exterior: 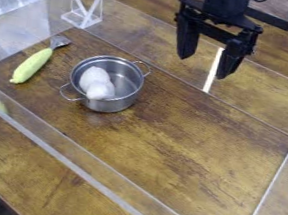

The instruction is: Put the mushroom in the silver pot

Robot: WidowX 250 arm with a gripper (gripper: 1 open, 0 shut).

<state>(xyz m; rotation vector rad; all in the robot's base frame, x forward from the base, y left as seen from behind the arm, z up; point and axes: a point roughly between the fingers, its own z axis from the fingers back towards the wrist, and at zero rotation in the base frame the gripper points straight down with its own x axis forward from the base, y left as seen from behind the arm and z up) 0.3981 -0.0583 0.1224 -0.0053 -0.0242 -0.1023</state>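
We find the end effector (202, 60) spread and unladen; the white mushroom (98, 83) lies below it, to the image-left, inside the silver pot (106, 83). We judge it light, smooth, possibly slippery; grip its rounded sides gently.

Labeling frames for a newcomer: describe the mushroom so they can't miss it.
On the wooden table, find the shiny silver pot with two loop handles, left of the picture's center. The mushroom is the smooth white rounded lump inside it, against the pot's left side. Unlike the long yellow-green corn-like piece outside the pot, it is white and lumpy.
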